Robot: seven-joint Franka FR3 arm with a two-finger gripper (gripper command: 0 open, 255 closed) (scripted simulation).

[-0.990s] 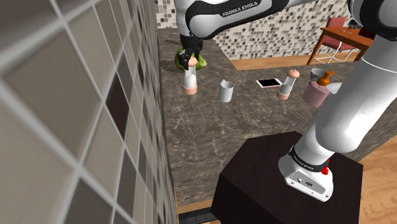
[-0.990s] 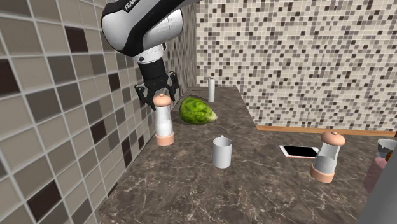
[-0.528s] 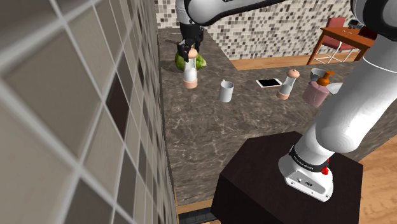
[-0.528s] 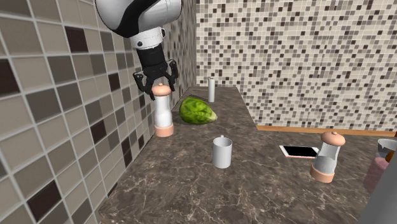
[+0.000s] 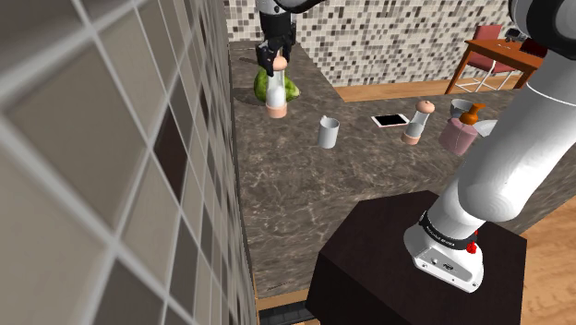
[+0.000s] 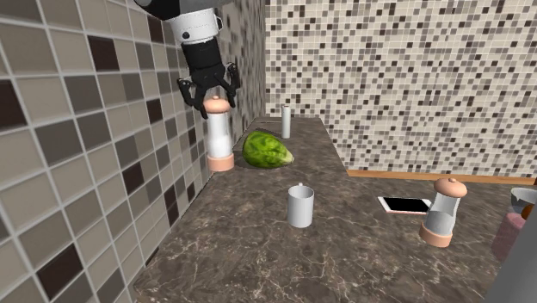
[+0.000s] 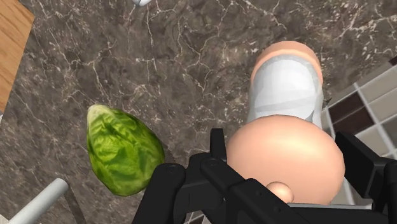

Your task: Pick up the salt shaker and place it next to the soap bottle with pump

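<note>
The gripper (image 6: 218, 107) clamps the salt shaker (image 6: 219, 138) by its rounded cap only, so a quick swing could slip it loose

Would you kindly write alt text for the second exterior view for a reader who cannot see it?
The black gripper holds a white salt shaker by its peach cap above a marbled counter, beside a tiled wall; a lettuce lies nearby.

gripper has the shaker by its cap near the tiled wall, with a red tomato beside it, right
Not a red tomato: the second exterior view shows a green leafy vegetable beside the salt shaker. The gripper does clasp its cap near the tiled wall.
</note>
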